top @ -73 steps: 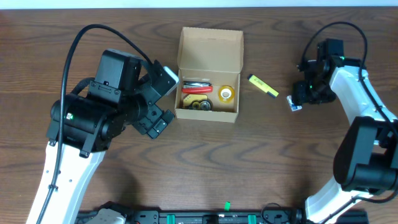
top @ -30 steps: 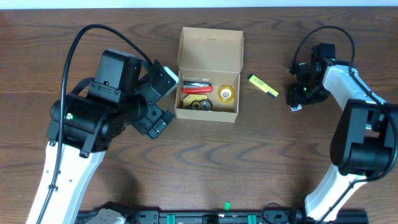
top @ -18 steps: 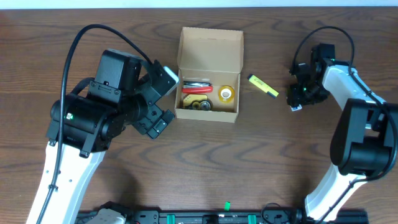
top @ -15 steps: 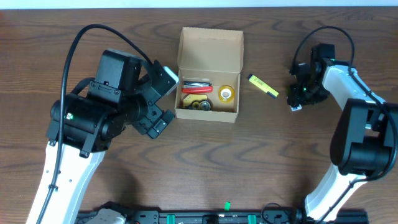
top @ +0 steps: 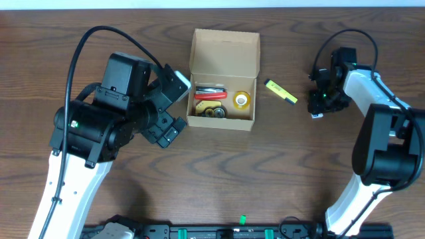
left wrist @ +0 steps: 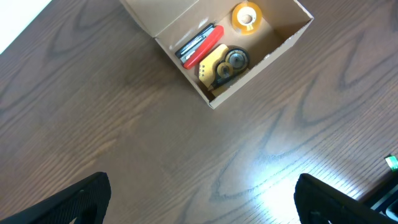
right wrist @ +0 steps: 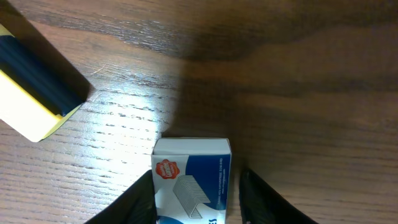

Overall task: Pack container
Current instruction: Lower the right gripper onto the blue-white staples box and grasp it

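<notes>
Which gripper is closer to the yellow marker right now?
Right. The right gripper sits just right of the marker; the left gripper is beyond the box, on its left side.

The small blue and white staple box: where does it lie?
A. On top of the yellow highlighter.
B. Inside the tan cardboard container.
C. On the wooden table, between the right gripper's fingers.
C: the right wrist view shows the small blue and white staple box on the wooden table, with a finger of the right gripper on either side of it.
</notes>
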Controlling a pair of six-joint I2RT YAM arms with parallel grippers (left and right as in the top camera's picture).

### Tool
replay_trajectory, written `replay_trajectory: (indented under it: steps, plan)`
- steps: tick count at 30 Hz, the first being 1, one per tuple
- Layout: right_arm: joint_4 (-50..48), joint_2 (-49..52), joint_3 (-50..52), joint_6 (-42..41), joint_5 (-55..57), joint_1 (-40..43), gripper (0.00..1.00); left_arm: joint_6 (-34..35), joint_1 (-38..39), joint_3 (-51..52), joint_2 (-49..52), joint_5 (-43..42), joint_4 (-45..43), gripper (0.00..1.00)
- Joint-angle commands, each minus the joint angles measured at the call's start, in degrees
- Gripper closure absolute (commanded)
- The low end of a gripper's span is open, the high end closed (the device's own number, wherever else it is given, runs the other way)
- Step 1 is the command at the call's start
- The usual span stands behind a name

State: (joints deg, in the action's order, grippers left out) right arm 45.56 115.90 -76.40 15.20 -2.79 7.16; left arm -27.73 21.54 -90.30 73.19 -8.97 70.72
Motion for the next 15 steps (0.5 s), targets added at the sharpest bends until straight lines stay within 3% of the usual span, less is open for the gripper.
replay_trajectory:
  steps: [1,9,15]
  plan:
    - [0.33,1.81,0.46,-2.6,-0.02,-0.68,0.62,-0.57,-0.15,-1.57,-0.13,0.2,0.22,0.05]
    - [0.72,1.81,0.24,-3.78,-0.04,-2.1,0.66,-0.57,-0.15,-1.57,-0.13,0.2,0.22,0.05]
    - [4.24,1.79,-4.26,-6.03,-0.07,-2.75,0.75,-0.57,-0.15,-1.57,-0.13,0.2,0.22,0.05]
